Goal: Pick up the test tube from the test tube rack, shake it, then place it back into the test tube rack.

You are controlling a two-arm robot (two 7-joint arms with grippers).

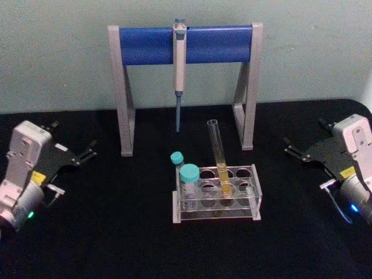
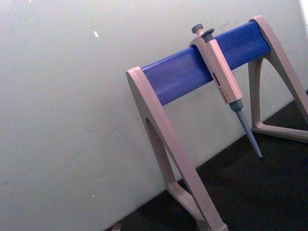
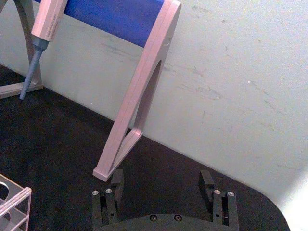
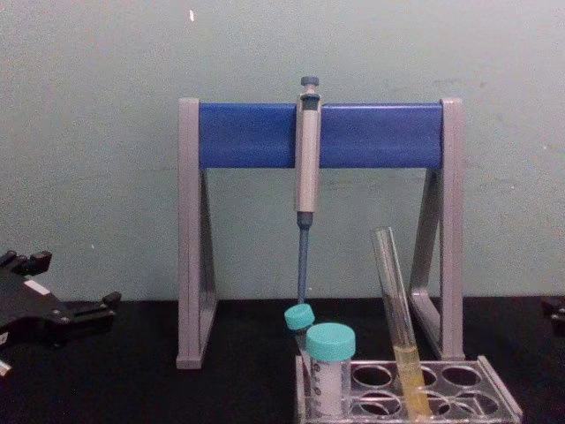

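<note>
Rack [image 4: 446, 390] partly off-frame, test tube [image 4: 395, 300] within; left end effector [image 1: 91, 148], right end effector [image 1: 289, 146] spread, empty.

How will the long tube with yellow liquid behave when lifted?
The test tube looks like thin glass, so probably fragile and slippery. It is capless and leans in the test tube rack, so liquid may spill if tilted.

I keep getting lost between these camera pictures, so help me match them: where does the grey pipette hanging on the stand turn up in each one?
Head view: pipette upright, top centre.
Left wrist view: pipette slanting across the blue bar, tip down.
Right wrist view: pipette cut off at the edge, lower body and tip showing.
Chest view: pipette upright, centre.
Shared landmark: the blue bar it hangs on.
</note>
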